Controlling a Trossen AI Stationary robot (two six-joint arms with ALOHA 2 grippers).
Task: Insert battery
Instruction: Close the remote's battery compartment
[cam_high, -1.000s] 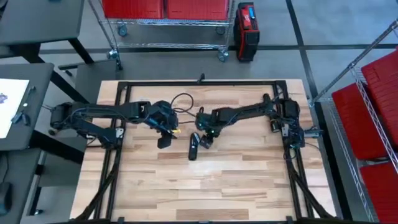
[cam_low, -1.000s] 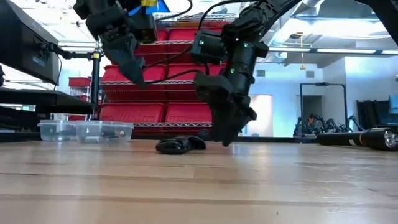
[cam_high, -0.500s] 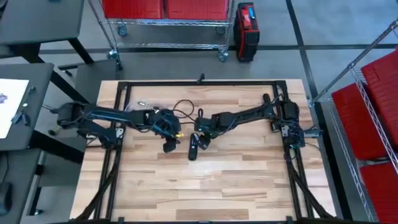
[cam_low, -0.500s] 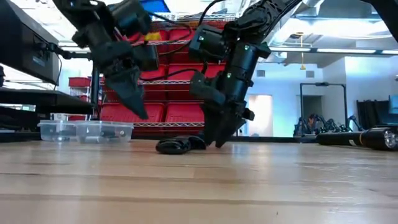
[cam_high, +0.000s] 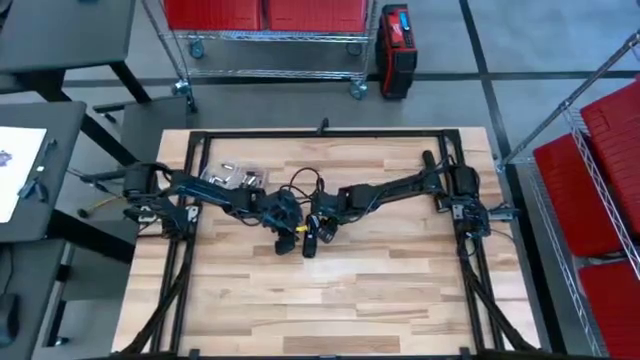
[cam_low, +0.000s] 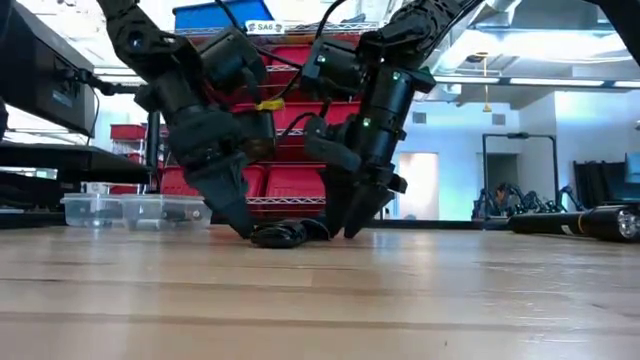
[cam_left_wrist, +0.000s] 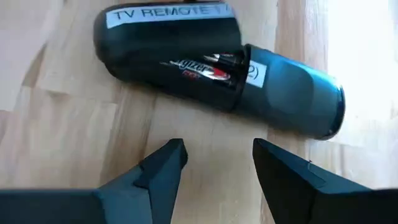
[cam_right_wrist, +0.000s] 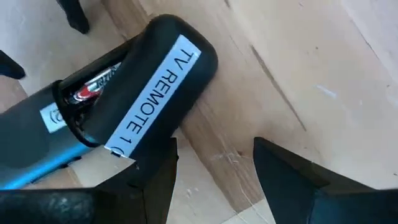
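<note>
Risk sits at the dark plastic TV remote (cam_left_wrist: 217, 68), which lies on the pale wooden table (cam_high: 380, 290) at the middle of the high view, its white label reading "TV REMOTE 1" and its battery bay uncovered. A silver-and-red cylindrical battery (cam_left_wrist: 205, 67) shows inside that bay; whether it is fully seated I cannot tell.

Left claw (cam_left_wrist: 214, 165) hangs just short of the remote, in the lower half of its own wrist view, fingers spread wide and holding nothing. Right claw (cam_right_wrist: 214, 165) stands close at the remote's labelled end, also wide apart and empty.

With both claws crowding one small, loose object, the likely trouble is a fingertip pushing the remote's rounded body so it slides or rolls on the smooth wood. An off-centre press on the battery could tip it up or pop it out. The two arms are near enough, in the low view's centre, that they might also knock each other.
</note>
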